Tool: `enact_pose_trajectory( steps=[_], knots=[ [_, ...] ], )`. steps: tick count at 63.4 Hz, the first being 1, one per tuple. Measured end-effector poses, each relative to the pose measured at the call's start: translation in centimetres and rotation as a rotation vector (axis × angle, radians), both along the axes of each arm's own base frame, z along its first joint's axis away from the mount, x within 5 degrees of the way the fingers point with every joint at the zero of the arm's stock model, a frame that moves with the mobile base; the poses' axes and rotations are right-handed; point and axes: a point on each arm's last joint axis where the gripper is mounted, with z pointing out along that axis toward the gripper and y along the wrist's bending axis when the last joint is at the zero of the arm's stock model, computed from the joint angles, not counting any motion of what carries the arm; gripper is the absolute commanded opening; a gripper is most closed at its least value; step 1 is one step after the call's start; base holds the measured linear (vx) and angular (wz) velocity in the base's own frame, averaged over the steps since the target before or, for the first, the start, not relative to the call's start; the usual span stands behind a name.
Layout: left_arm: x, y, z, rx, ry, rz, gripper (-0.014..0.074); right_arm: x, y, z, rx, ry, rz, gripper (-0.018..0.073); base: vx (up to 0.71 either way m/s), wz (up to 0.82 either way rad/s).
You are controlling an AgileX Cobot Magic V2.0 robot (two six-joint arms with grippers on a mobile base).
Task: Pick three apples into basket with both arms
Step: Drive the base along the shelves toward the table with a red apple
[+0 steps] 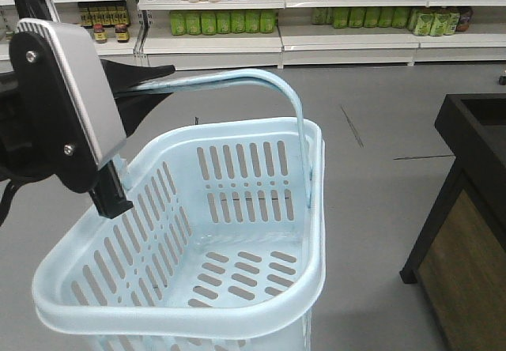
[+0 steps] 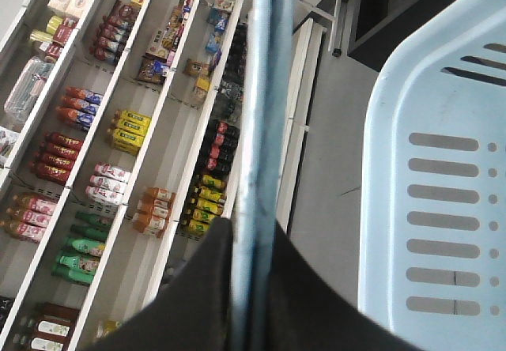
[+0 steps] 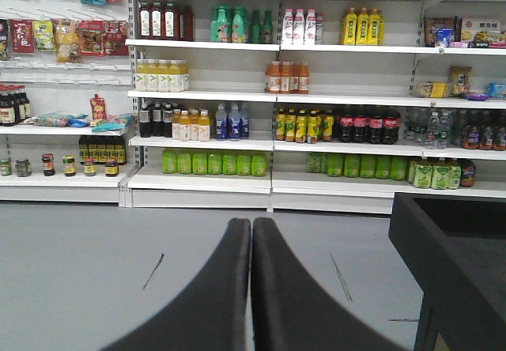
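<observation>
The left tool (image 2: 251, 268) is clamping the hoop handle (image 1: 265, 78) of the pale blue basket (image 1: 237, 300), its black fingers closing on either side of the bar. The basket is hanging above the grey floor (image 1: 379, 114). The right tool (image 3: 251, 236) is holding its fingers pressed together, gripping nothing, facing stocked drink shelves (image 3: 277, 98) beside a dark counter (image 3: 451, 232).

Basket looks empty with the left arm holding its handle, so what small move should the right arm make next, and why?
Probably turn the right gripper toward the black stand and open it. It is shut on nothing and faces the shelves, no apple shows in any view, and the left gripper holds the handle of the empty basket.
</observation>
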Motion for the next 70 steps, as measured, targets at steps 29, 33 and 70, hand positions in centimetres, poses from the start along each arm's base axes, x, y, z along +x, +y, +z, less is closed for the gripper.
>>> enact_pose_trajectory(
  steps=[29,33,70],
  knots=[
    [0.0,0.0,0.0,0.0,0.0,-0.001,-0.0006,0.0,0.0,0.0,0.0,0.0,0.0,-0.0009,0.15,-0.08],
    [0.0,0.0,0.0,0.0,0.0,-0.001,-0.0006,0.0,0.0,0.0,0.0,0.0,0.0,-0.0009,0.14,-0.08],
    [0.0,0.0,0.0,0.001,0.0,-0.001,-0.0006,0.0,0.0,0.0,0.0,0.0,0.0,-0.0009,0.13,-0.13]
  ],
)
